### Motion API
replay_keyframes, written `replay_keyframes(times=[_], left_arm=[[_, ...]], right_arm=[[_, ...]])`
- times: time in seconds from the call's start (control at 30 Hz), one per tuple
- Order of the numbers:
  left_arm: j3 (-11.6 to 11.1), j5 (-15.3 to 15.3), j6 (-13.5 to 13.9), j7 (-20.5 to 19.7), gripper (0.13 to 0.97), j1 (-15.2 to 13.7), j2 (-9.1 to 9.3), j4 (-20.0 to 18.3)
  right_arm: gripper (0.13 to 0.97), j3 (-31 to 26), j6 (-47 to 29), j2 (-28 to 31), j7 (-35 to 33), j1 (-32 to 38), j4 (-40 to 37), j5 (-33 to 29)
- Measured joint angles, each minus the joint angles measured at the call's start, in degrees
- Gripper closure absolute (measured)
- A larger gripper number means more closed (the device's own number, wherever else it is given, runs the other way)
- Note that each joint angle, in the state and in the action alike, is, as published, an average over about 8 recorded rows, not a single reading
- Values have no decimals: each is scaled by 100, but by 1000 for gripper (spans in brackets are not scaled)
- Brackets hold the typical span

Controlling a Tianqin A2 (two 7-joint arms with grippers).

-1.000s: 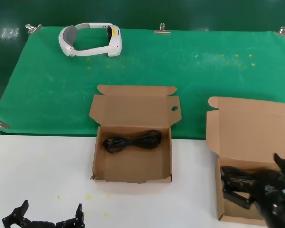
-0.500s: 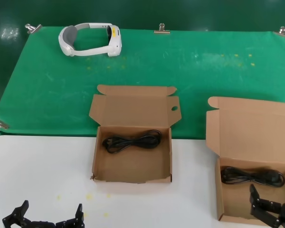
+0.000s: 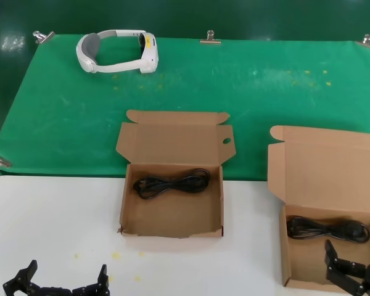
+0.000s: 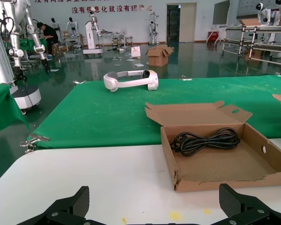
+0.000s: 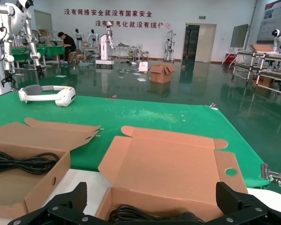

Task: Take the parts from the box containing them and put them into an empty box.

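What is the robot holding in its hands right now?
Nothing. The right end effector is open and empty at the near edge of the right box, whose cable lies untouched. The left end effector is open and empty above the white table.

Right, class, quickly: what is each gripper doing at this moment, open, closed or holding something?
Left gripper: open, holding nothing, low over the white table.
Right gripper: open, holding nothing.

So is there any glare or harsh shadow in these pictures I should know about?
Head view: a pale patch of glare on the floor at top left; the green cloth is evenly lit, with no hard shadows. Left wrist view: the glossy floor mirrors the doorway light. Right wrist view: the same shine, with bright reflections below the door.
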Motion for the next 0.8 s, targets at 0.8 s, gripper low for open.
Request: replay_keyframes(times=[0.8], left_arm=[[0, 0, 0, 0, 132, 0, 0, 0]], right_arm=[[129, 0, 0, 0, 0, 0, 0, 0]])
